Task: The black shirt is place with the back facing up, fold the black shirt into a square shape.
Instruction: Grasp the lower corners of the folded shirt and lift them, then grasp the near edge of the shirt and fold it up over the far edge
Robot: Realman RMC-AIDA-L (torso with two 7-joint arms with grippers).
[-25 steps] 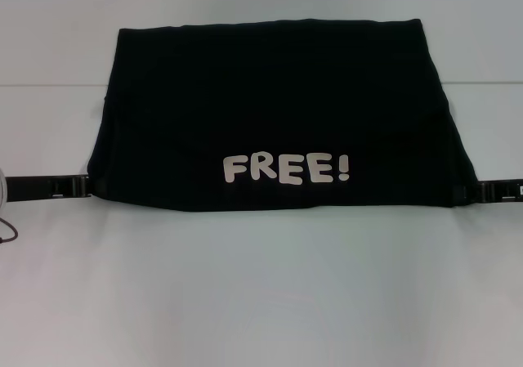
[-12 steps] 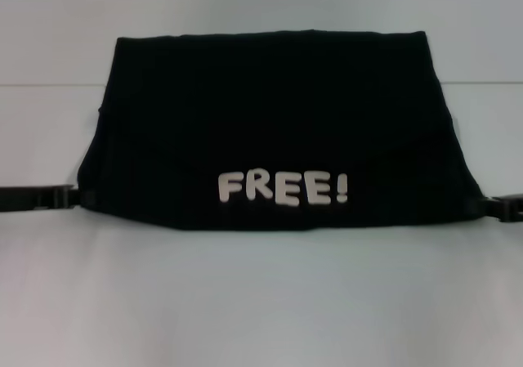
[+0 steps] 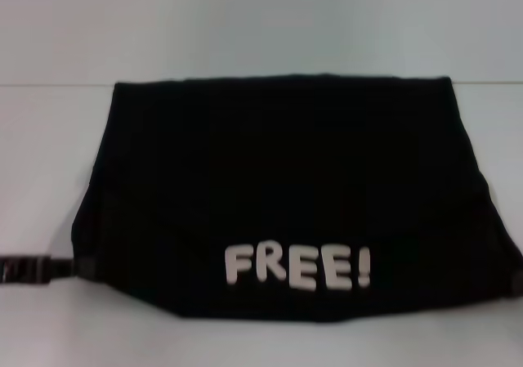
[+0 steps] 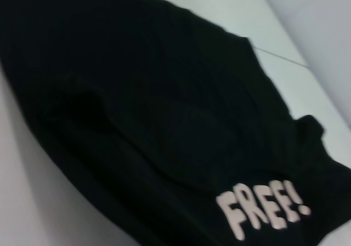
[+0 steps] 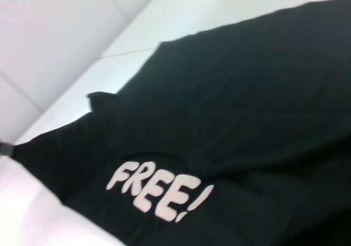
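Left gripper: at the shirt's near left corner, pinching the cloth.
Right gripper: out of sight past the right edge.
Black shirt: lifted over the white table, "FREE!" lettering near its lower edge.

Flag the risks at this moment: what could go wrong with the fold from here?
1. The black shirt hangs stretched between both sides, near edge lifted; only the left claw shows, at its left corner. A slip there would likely collapse the fold.
2. The right corner sits at the head view's edge with no claw visible, so that grip cannot be checked.
3. The FREE! print faces up, so the shirt may finish print outward.
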